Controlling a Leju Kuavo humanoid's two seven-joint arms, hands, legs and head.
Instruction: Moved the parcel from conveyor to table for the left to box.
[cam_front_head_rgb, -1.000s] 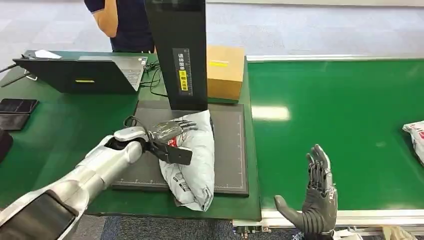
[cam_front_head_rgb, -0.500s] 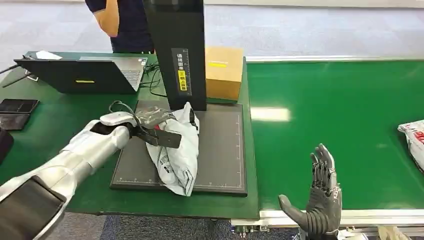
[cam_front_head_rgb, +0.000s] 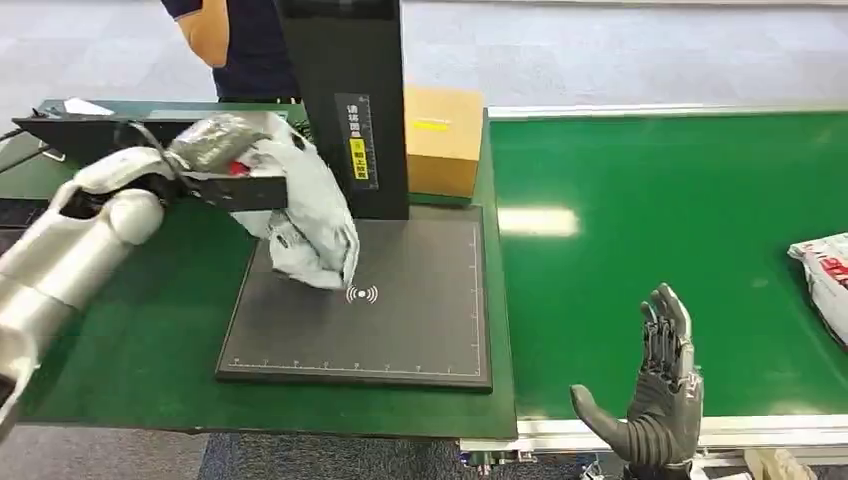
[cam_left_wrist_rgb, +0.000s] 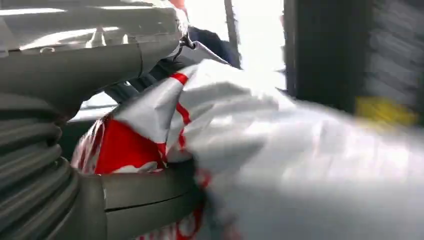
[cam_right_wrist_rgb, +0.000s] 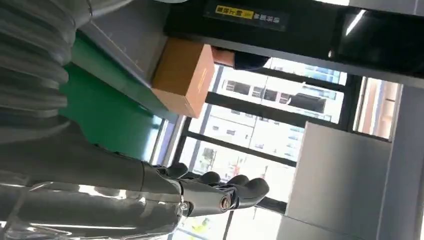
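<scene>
My left hand (cam_front_head_rgb: 215, 140) grips the grey poly-bag parcel (cam_front_head_rgb: 305, 215) by its upper end, lifted off the black scan pad (cam_front_head_rgb: 420, 300) and hanging over that pad's far-left corner beside the dark scanner column (cam_front_head_rgb: 345, 100); to carry it well I should keep the grip firm on the crumpled neck and swing slowly, since the loose bag will sway. That arm is raised and reaches across the green table (cam_front_head_rgb: 130, 330), while far right my right hand (cam_front_head_rgb: 655, 400) stands upright by the conveyor (cam_front_head_rgb: 650, 200) edge, fingers spread, holding nothing

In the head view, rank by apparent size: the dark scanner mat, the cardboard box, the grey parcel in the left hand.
1. dark scanner mat, clearly largest.
2. grey parcel in the left hand, clearly larger than the box.
3. cardboard box.
</scene>
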